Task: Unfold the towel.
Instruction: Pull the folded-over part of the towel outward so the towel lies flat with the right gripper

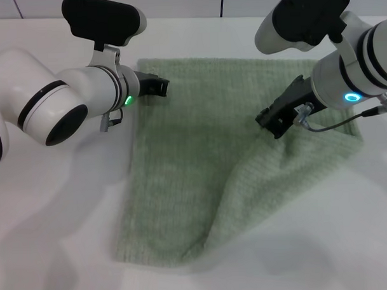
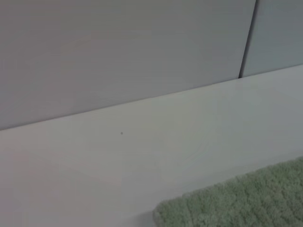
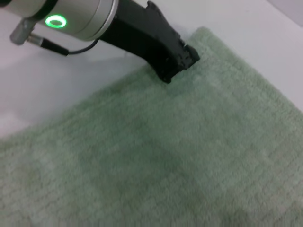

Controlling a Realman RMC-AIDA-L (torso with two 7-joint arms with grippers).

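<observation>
The pale sage-green towel lies mostly spread on the white table. Its right part is drawn up into a raised fold that runs from my right gripper down to the near edge. My right gripper is over the towel's right half and shut on that fold. My left gripper is at the towel's far left corner, shut, with its tip on the cloth. It also shows in the right wrist view on the towel. The left wrist view shows the flat towel corner.
A grey wall with a dark vertical seam stands behind the table's far edge. Bare white table surrounds the towel on the left, near and right sides. A cable hangs by my right wrist.
</observation>
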